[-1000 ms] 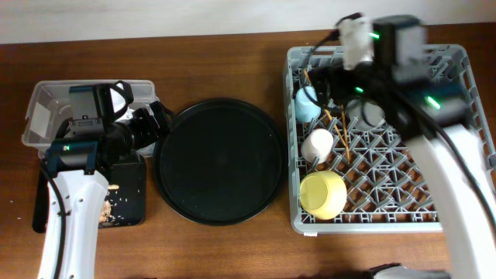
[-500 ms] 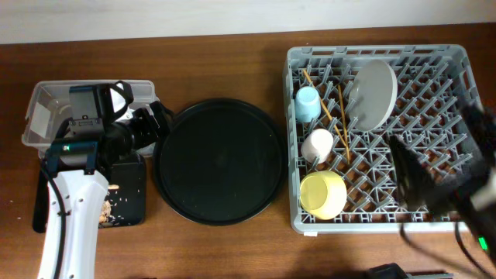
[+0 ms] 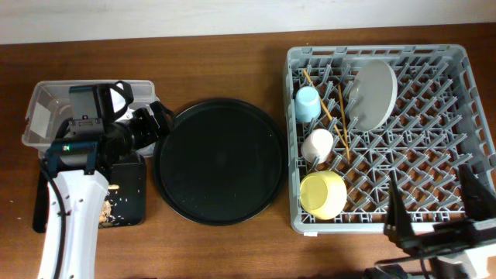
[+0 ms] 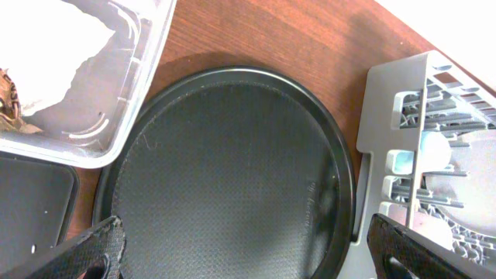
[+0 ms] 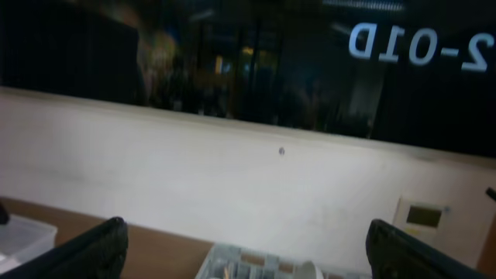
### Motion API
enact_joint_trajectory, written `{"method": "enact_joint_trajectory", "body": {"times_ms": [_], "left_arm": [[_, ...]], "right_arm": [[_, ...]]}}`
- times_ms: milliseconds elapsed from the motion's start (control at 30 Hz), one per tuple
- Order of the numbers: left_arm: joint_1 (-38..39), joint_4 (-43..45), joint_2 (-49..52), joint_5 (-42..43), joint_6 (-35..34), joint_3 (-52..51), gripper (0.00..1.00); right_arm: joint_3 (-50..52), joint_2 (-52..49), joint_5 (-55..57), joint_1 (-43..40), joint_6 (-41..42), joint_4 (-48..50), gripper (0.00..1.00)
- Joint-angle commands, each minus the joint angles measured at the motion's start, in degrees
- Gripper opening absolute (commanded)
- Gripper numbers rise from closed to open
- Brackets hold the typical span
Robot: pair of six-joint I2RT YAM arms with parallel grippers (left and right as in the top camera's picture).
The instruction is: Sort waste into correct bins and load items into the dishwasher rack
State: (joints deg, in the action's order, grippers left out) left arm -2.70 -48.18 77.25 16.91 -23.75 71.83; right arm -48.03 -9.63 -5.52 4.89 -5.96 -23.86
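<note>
Though obscured overhead, napkin (image 4: pixel 46 39) in tub (image 4: pixel 136 81).

This looks like a lab or office test room rather than a kitchen. A bare wooden counter (image 3: pixel 232 248) stands against a plain white wall (image 5: pixel 232 186). Above the wall, dark glass (image 5: pixel 232 62) carries mirrored lettering (image 5: pixel 418 45), and a small plate (image 5: pixel 422 215) is fixed to the wall. A rack (image 3: pixel 372 51) and tub (image 3: pixel 54 97) sit loose on the counter beside a white robot arm (image 3: pixel 74 217).
</note>
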Motion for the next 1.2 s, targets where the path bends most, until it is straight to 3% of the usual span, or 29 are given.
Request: {"method": "enact_joint_trajectory", "body": {"times_ms": [0,167,633,1167], "left_arm": [[-0.09,0.11,-0.13,-0.26,0.70,0.22,0.99],[-0.09,0.11,-0.13,-0.24,0.70,0.22,0.99],[-0.09,0.11,-0.13,-0.26,0.70,0.22,0.99],[-0.09,0.11,-0.13,-0.26,0.70,0.22,0.99]], "right_arm": [[11.80,5.31,-0.85,-0.46,0.50,11.78,0.98],[24.09,9.42,-0.98,-0.46,0.50,19.85,0.98],[46.07,9.44,-1.81,-0.52,0.48,19.80,0.98],[47.71,9.42,-1.77,-1.68,0.46,20.09,0.99]]}}
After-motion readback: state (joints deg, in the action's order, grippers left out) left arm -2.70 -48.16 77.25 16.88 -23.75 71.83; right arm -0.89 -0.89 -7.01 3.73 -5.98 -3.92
